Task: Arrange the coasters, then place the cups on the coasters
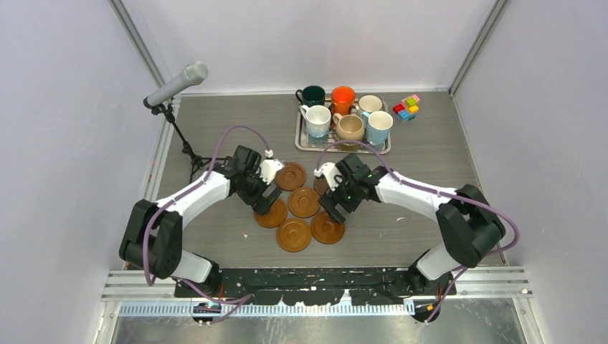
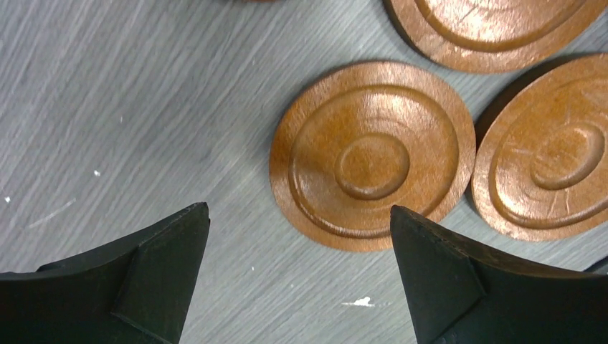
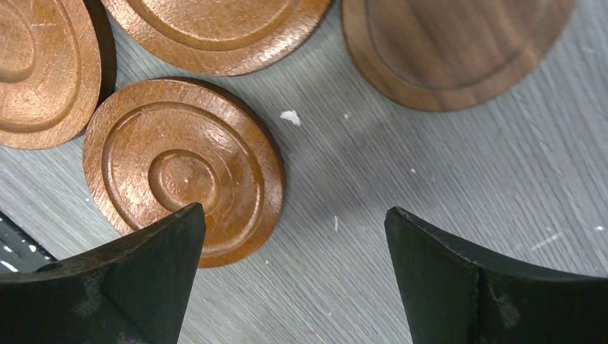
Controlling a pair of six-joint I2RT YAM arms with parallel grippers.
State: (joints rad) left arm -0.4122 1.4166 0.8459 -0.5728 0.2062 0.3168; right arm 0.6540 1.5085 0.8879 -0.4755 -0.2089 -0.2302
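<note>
**Coasters** (image 1: 304, 202): six brown wooden discs, clustered mid-tabletop (image 1: 215, 143) between the arms, several with their edges touching. Only the top view shows the whole cluster.

**Darker coaster** (image 3: 452, 50): plain-grained and clear in the right wrist view. From above it is mostly hidden behind the right claw (image 1: 331, 208).

**Left claw** (image 2: 297, 215): spread wide and empty, just above the tabletop, with a ringed coaster (image 2: 373, 154) lying mostly beyond its fingertips.

**Right claw**: spread wide and empty. One finger (image 3: 143, 279) covers the edge of a second ringed coaster (image 3: 183, 168).

**Silver tray** (image 1: 344, 148): on the far side of the tabletop, seen only from above.

**Cups**, all six in the tray, well apart from the coasters:
- Back row: dark green cup (image 1: 312, 94), orange cup (image 1: 343, 97), whitish cup (image 1: 370, 105).
- Front row: white cup (image 1: 317, 120), beige cup (image 1: 350, 127), light blue cup (image 1: 378, 127).

**Coloured blocks** (image 1: 407, 107): just beside the tray's right end.

**Microphone** (image 1: 176, 84): on a stand at the far left.
</note>
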